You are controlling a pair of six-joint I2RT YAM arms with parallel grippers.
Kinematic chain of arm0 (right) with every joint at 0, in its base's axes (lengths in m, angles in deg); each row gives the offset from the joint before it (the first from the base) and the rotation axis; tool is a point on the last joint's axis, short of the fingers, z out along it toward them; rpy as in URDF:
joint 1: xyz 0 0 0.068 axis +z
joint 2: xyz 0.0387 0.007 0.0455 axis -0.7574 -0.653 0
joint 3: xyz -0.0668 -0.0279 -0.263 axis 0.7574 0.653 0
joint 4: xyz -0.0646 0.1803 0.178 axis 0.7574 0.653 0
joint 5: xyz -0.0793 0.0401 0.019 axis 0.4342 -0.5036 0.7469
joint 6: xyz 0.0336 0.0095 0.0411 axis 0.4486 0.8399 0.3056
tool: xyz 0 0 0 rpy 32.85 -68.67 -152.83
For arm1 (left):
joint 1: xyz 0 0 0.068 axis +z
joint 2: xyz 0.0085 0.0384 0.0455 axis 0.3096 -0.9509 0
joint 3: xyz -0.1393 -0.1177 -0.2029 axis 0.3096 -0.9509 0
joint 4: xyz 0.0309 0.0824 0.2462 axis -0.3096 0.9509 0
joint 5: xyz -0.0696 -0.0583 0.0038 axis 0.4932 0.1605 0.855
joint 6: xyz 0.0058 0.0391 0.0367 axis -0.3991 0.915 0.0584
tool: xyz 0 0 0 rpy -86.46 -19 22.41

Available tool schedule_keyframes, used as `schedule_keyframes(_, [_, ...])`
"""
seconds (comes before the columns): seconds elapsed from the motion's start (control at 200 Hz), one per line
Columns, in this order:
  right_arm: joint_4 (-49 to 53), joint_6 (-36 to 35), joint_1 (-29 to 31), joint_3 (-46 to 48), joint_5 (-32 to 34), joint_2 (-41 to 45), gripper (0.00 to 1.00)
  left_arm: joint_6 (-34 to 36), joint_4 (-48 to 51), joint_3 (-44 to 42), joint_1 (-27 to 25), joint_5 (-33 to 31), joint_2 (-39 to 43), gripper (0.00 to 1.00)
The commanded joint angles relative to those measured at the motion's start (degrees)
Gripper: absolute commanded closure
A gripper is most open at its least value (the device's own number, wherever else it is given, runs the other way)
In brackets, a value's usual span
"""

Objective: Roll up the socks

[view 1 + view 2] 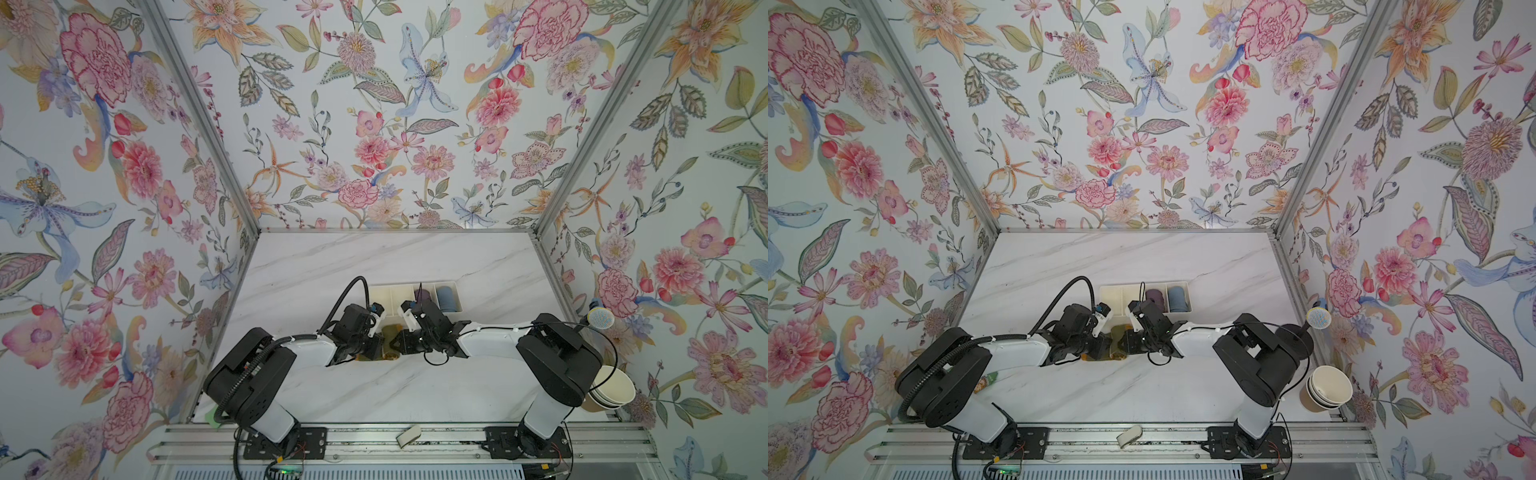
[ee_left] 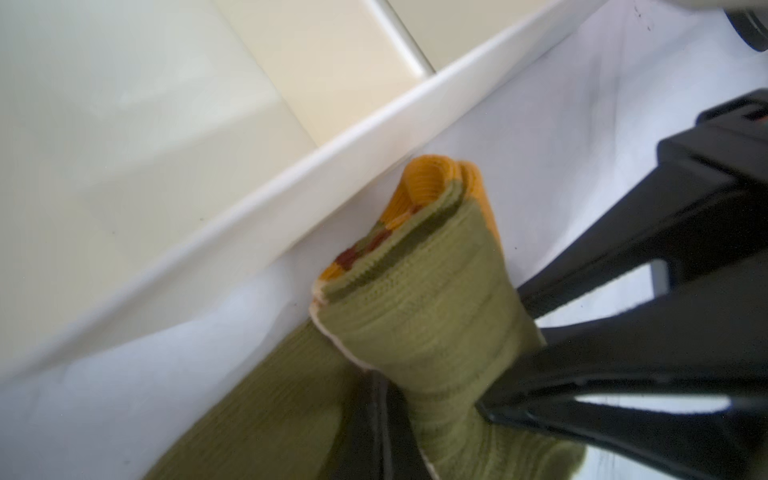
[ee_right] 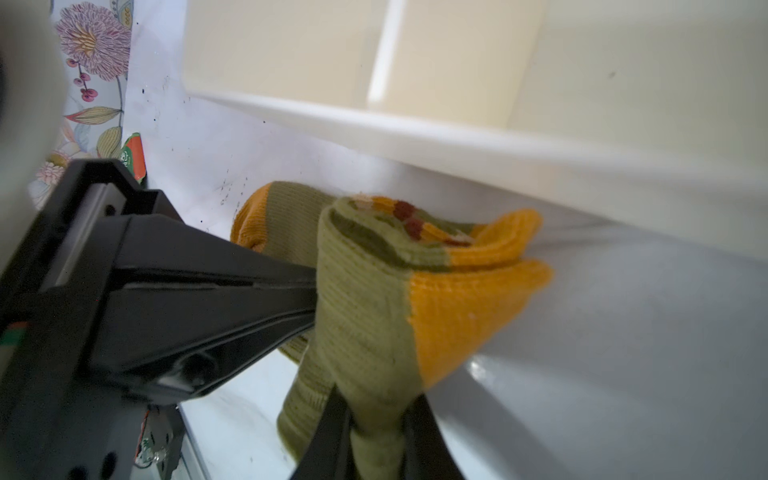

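Observation:
The socks, olive green with mustard-yellow ends and brown, cream and orange stripes, lie bundled on the marble table just in front of the white tray. Both grippers meet at this bundle in both top views. My left gripper is shut with its tips at the cream cuff edge, buried in green fabric. From the opposite side my right gripper pinches a green fold between its fingers. The folded layers show yellow ends pointing toward the tray wall.
The tray holds a purple sock roll and a blue sock roll; its left compartments are bare. Stacked paper cups and a blue-headed stand stand at the right wall. A green packet lies under the left arm.

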Motion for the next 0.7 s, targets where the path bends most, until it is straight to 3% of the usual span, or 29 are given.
schedule_keyframes(0.0, [7.1, -3.2, 0.7, -1.2, 4.9, 1.1, 0.88, -0.9, 4.8, -0.3, -1.4, 2.1, -1.1, 1.0])
schedule_keyframes(0.37, [20.4, -7.0, 1.1, -4.7, 10.1, 3.7, 0.89, 0.1, 10.6, 2.1, -1.5, 0.7, 5.9, 1.0])
schedule_keyframes(0.696, [24.3, -7.6, 2.8, -6.3, 10.7, 3.7, 0.88, -3.5, 5.4, 2.7, -3.7, 3.5, 7.6, 1.0])
